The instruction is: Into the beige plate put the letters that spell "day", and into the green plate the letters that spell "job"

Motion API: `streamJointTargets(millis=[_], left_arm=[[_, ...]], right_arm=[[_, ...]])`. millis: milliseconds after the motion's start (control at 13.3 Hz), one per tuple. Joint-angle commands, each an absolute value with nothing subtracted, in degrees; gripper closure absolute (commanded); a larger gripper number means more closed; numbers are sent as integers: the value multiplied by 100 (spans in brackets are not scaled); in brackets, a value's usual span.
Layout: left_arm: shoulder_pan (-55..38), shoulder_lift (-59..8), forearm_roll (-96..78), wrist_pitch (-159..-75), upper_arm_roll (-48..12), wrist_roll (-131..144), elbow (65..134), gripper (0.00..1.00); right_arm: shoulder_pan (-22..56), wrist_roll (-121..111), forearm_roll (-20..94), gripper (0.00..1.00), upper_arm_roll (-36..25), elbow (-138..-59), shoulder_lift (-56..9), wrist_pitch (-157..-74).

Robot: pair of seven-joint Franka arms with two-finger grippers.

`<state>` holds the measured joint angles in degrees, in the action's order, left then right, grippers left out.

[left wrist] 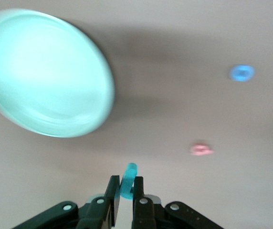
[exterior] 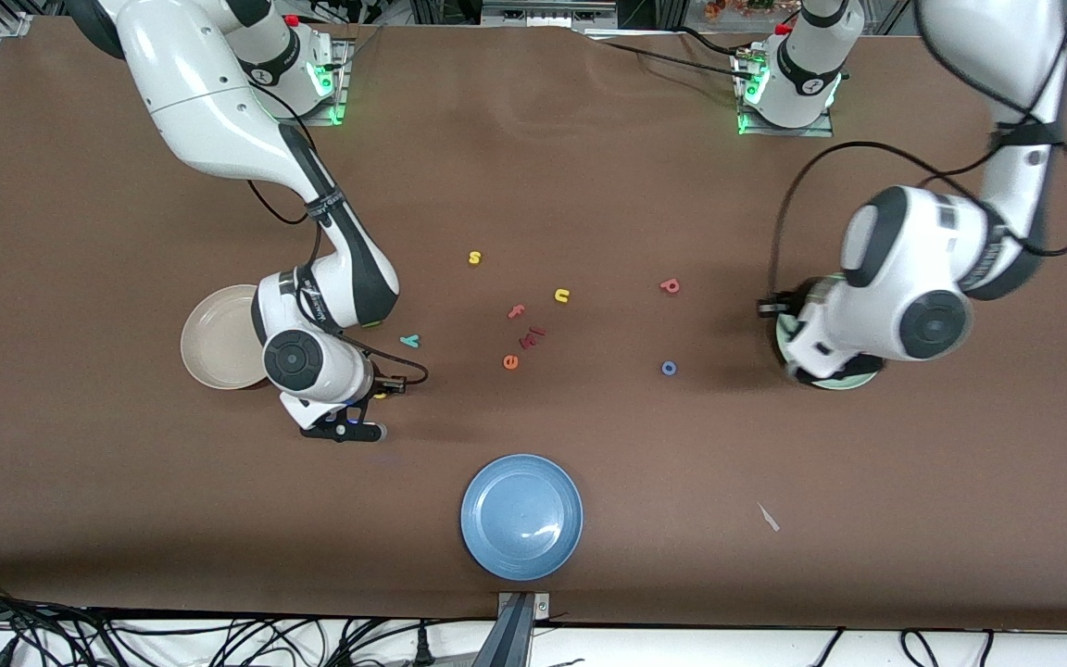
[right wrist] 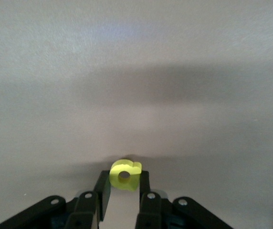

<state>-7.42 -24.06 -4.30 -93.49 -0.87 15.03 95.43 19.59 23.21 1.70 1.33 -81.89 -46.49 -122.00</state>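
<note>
Both arms gripping letters

Right gripper [right wrist: 122, 188] pinches the yellow "a" [right wrist: 125, 174] beside the beige plate [exterior: 215, 345]; left gripper [left wrist: 125, 195] clamps the teal "j" [left wrist: 128, 180] by the green plate [left wrist: 41, 74]; blue "o" [exterior: 669, 368] lies on the table

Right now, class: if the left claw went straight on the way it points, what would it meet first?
Probably bare table: the left claw, shut on the teal j, points just beside the green plate, though depth is unclear.

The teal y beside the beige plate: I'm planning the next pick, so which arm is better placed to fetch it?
Right. The teal y lies close beside the right claw and the beige plate. That claw must first drop its yellow a. The left claw is over the green plate, holding a teal letter.
</note>
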Motion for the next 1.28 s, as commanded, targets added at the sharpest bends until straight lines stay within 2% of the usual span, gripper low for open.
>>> streamJointTargets(millis=[0, 151, 377, 452, 528, 603, 678, 905, 1131, 1206], left_arm=[[-187, -2670, 17, -9482, -167, 705, 9694, 100], [17, -3100, 96, -9990, -167, 519, 9703, 100], [167, -3593, 438, -10554, -158, 519, 9721, 100], [167, -3734, 579, -10704, -158, 519, 9712, 93], [202, -3753, 597, -10749, -167, 519, 9695, 65], [246, -3701, 545, -10749, -176, 519, 9677, 18], [246, -3639, 510, -10749, -211, 579, 9677, 0], [184, -3139, 55, -10452, -596, 1123, 9730, 0], [185, -2988, -298, -10380, -1377, 2219, 9799, 1], [185, -2988, -299, -10458, -1658, 2554, 9887, 2]], right_arm=[[1934, 2172, 158, 81, 97, -8252, -4220, -11569], [1934, 1726, 149, 81, -140, -8663, -3800, -11435], [1934, 1171, 149, 82, -394, -9840, -2667, -11443], [1925, 978, 149, 82, -509, -10235, -2350, -11496], [1925, 775, 149, 82, -614, -10535, -2112, -11635], [1925, 565, 149, 82, -728, -10747, -1961, -11741], [1925, 328, 149, 82, -860, -10923, -1873, -11777], [1925, -201, 158, 82, -1212, -11941, -1486, -12731], [1916, -693, 202, 81, -1450, -12120, -1669, -13182], [1899, -764, 237, 76, -1450, -12085, -1748, -13236]])
